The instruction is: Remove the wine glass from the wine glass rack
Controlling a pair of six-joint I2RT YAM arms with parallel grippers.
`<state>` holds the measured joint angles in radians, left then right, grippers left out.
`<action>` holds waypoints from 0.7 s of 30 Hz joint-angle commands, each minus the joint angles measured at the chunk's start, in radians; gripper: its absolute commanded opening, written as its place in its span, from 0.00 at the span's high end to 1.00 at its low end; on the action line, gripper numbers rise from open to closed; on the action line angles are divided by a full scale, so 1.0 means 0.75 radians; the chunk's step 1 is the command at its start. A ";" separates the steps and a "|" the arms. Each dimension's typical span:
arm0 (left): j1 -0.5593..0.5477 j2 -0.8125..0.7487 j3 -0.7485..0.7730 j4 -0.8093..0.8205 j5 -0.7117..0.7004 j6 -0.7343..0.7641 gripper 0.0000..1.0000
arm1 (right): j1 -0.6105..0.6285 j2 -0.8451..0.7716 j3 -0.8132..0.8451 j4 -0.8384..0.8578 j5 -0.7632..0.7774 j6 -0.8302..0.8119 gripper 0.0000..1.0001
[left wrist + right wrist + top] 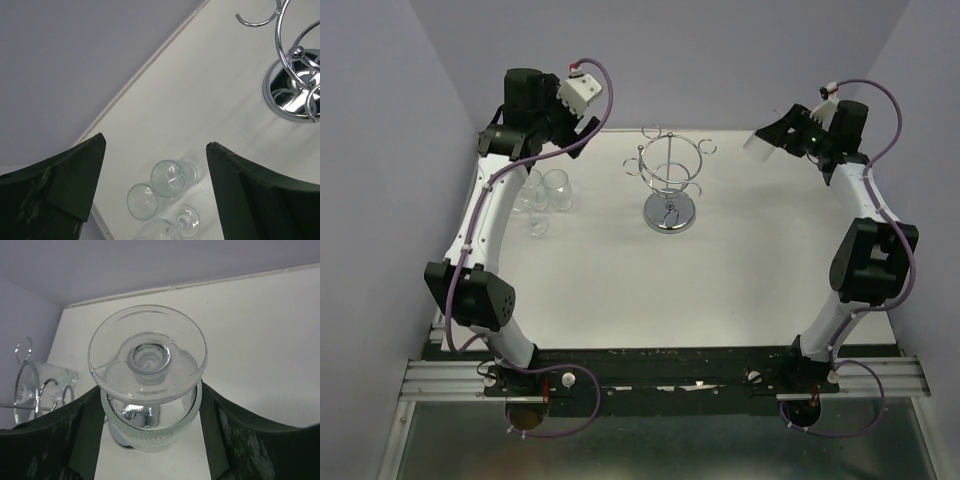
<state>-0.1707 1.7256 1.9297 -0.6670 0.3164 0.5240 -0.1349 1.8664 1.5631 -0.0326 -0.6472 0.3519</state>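
Nearest you, both arm bases sit on the mounting rail (660, 378) at the front edge of the white table (770, 270). Farther in on the left side, three other glasses (545, 192) stand close together on the table, well apart from the rack.

Your left gripper (155, 142) hangs above them with its jaws spread as wide as they go and nothing between them. Its wrist view looks down at a slant on the three.

Toward the far middle of the table the wine glass rack (670, 212) stands upright on its round mirrored base, with its ring of loop hooks around the central post.

Over the far right corner, your right gripper (150, 390) grips the wine glass (147, 357) by the bowl. Its dark fingers (82, 435) press on either side and the round foot faces the wrist camera. The glass is off the rack, held well to its right and raised above the table, with the lavender wall (150, 265) just behind.
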 commanded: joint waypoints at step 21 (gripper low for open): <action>-0.837 -0.971 -1.378 0.744 0.176 0.111 0.01 | -0.041 -0.609 -0.993 -0.509 -0.771 0.416 0.99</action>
<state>-0.6800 1.0367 1.0218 -0.3801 0.4343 0.7555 -0.1631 1.4311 0.9497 -0.3676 -1.1393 0.6373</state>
